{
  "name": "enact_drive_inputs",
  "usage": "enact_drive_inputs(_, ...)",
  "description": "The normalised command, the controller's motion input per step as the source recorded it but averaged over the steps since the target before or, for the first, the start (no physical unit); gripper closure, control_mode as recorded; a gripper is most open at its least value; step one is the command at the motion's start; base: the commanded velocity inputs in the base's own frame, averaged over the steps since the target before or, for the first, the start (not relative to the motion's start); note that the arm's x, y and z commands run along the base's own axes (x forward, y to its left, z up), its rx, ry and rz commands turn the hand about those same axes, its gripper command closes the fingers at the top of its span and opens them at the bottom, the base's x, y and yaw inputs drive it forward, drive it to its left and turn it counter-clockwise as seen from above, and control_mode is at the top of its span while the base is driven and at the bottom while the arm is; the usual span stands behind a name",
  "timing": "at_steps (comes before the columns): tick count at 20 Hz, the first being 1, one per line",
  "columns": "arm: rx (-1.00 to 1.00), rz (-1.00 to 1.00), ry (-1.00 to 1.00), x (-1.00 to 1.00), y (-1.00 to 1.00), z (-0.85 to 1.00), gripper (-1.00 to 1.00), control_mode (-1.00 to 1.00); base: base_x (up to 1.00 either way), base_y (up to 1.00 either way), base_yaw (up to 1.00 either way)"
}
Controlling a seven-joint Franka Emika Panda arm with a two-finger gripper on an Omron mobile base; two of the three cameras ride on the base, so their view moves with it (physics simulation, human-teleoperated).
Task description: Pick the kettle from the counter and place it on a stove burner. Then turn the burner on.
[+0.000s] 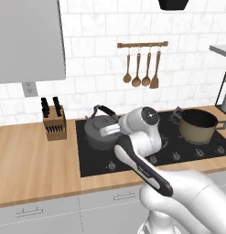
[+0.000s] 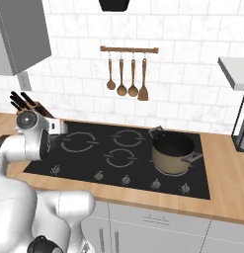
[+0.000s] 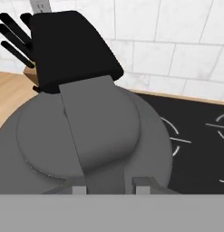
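Nearest the base, grey drawer fronts (image 1: 36,212) run under the light wooden counter (image 1: 27,160), and the white arm rises over them toward the cooktop. Along the front edge of the black glass cooktop (image 2: 143,180) sits a row of small knobs (image 2: 126,179).

The gripper (image 3: 111,183) reaches in level from the right at the kettle (image 1: 101,132), which stands on the left part of the cooktop, its black arched handle (image 1: 103,109) upright. In the hand view the kettle's grey lid and handle (image 3: 72,50) fill the space just beyond the two fingertips (image 3: 143,183). These stand a little apart with the handle's base running between them (whether they actually press on it cannot be told).

In the right base view the arm covers the kettle; the large burner ring (image 2: 80,142) lies just beside the wrist, with two smaller rings (image 2: 127,137) further right. A brown pot (image 2: 173,153) stands on the right side. A knife block (image 1: 55,121) sits on the counter left of the cooktop. Farthest back, wooden utensils (image 1: 142,71) hang from a rail on the tiled wall.
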Motion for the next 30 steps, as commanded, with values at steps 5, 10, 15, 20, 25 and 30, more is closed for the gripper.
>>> enact_drive_inputs(5,0.0,0.0,0.0,0.35,-0.34,0.0,1.0,-1.0,0.0,0.0,0.0)
enact_drive_inputs(10,-0.01,0.0,0.01,0.42,-0.38,-0.02,1.0,-1.0,0.0,0.0,0.0)
enact_drive_inputs(15,-0.04,-0.02,0.0,0.39,-0.2,-0.05,1.0,-1.0,0.0,0.0,0.0)
enact_drive_inputs(20,-0.06,-0.02,0.0,0.33,-0.03,-0.13,1.0,-1.0,0.0,0.0,0.0)
enact_drive_inputs(25,-0.05,0.0,0.0,0.21,-0.01,-0.2,1.0,-1.0,0.0,0.0,0.0)
enact_drive_inputs(30,-0.03,0.0,0.0,0.18,0.0,-0.22,1.0,-1.0,0.0,0.0,0.0)
